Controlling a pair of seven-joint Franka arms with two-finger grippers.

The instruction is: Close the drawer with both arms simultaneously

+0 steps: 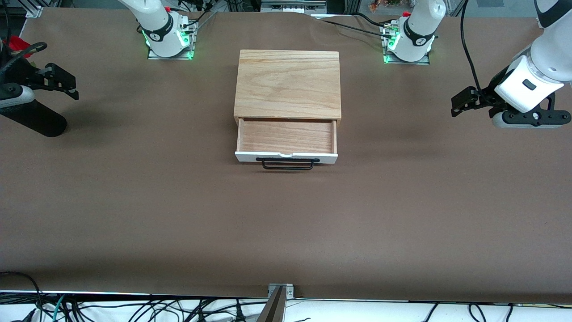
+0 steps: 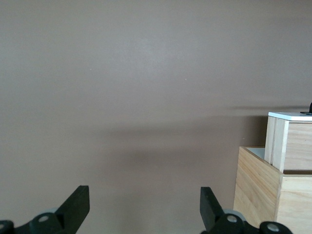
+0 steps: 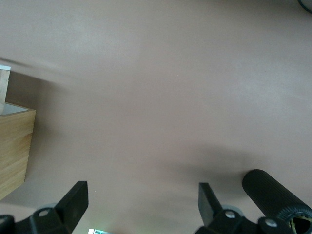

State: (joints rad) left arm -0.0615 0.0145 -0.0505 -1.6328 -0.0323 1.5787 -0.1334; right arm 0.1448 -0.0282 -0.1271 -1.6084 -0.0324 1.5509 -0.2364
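Observation:
The oak-grain box (image 1: 288, 82) stands mid-table between the two arm bases. Its drawer (image 1: 286, 136) is pulled out toward the front camera and is empty. The white front panel (image 1: 286, 157) carries a thin black handle (image 1: 287, 164). My left gripper (image 1: 460, 102) hangs open and empty over the table at the left arm's end, well apart from the box. My right gripper (image 1: 67, 85) hangs open and empty at the right arm's end. The left wrist view shows the open left gripper (image 2: 145, 204), the box (image 2: 258, 195) and the drawer (image 2: 292, 141). The right wrist view shows the open right gripper (image 3: 143, 202) and the box (image 3: 14, 146).
A black vase (image 1: 35, 118) with red roses (image 1: 15, 44) stands at the right arm's end, just under the right gripper; it also shows in the right wrist view (image 3: 275, 197). Brown table cover (image 1: 286, 223) spreads all round the box. Cables hang along the table's near edge.

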